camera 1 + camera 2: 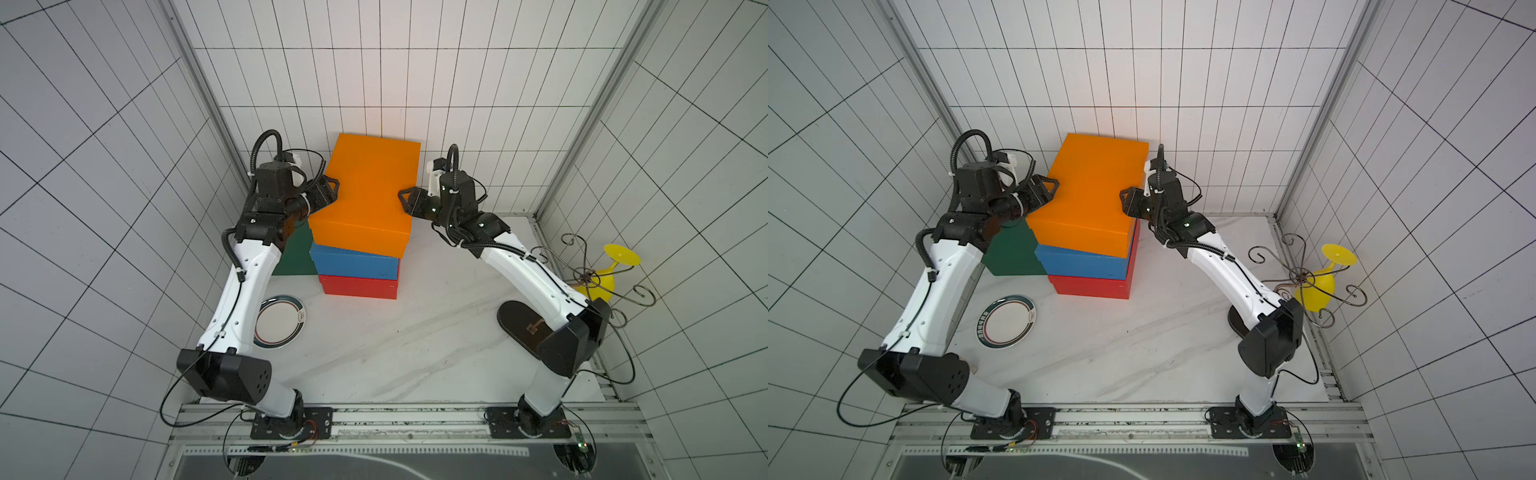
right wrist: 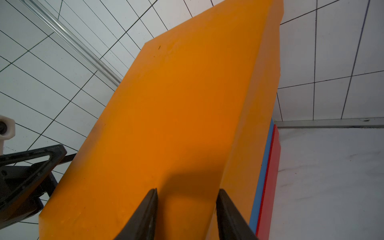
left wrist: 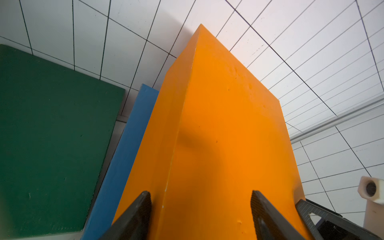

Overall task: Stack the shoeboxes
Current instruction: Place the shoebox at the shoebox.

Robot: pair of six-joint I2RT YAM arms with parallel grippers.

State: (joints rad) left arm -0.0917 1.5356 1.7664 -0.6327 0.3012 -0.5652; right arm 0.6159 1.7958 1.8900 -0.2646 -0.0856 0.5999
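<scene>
**Hazards.** The orange shoebox (image 1: 365, 195) sits at frame centre as the top layer, on the blue shoebox (image 1: 353, 264), which rests on the red shoebox (image 1: 359, 286). The orange box is rotated against the two below, and its lower right corner overhangs the blue lid. Unequal pressure from the two arms would probably turn it further or slide it off. A push placed low could drag the blue box with it, since the layers are not squared. The green shoebox (image 1: 297, 257) lies on the tabletop (image 1: 395, 340), against the stack's left side and partly under the left arm. It is not yet stacked, and a skewed top layer would give it a poor seat.

**End effectors.** The left end effector (image 1: 336, 188) meets the orange box's left long edge with its jaws wide apart. The right end effector (image 1: 402, 197) meets the opposite edge with a narrower gap. Neither clamps anything. In both wrist views the fingertips (image 3: 143, 207) appear to bear on the box, bracing it between the arms.
</scene>
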